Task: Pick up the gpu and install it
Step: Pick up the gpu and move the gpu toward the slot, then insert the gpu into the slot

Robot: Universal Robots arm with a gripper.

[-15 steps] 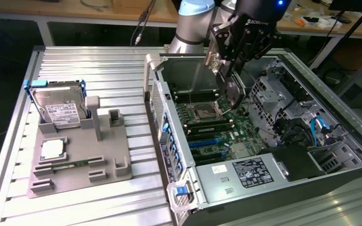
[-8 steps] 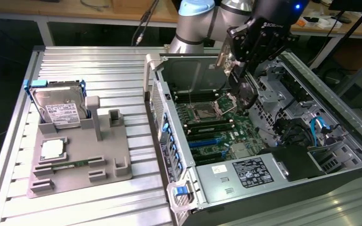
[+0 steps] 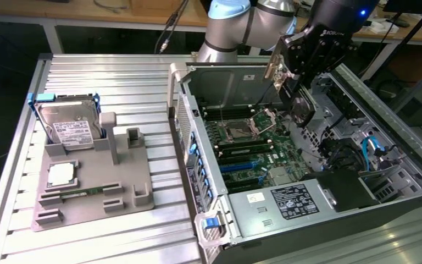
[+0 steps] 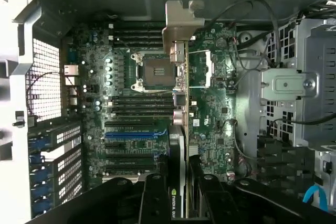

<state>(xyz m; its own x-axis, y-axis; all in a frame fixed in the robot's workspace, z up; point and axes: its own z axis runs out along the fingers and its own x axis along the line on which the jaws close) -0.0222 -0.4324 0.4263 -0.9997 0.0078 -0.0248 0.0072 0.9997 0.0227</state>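
Observation:
My gripper [image 3: 296,82] hangs over the open computer case [image 3: 196,165], shut on the gpu [image 3: 301,107]. The card is a green board with a black cooler, and it is held on edge above the motherboard [image 3: 244,146]. In the wrist view the gpu [image 4: 177,140] is seen edge-on between the black fingers [image 4: 155,195] of the gripper [image 4: 178,187]. Its silver end bracket [image 4: 181,22] points toward the case's rear wall. The card floats above the CPU socket [image 4: 152,69], clear of the blue expansion slot [image 4: 134,134].
On the exterior view's left, a grey fixture [image 3: 94,187] holds a silver hard drive [image 3: 68,129], a CPU [image 3: 62,175] and a narrow memory stick [image 3: 79,192]. Inside the case are a metal drive cage [image 4: 294,87], loose cables [image 4: 247,61] and a silver-grey power supply [image 3: 299,198].

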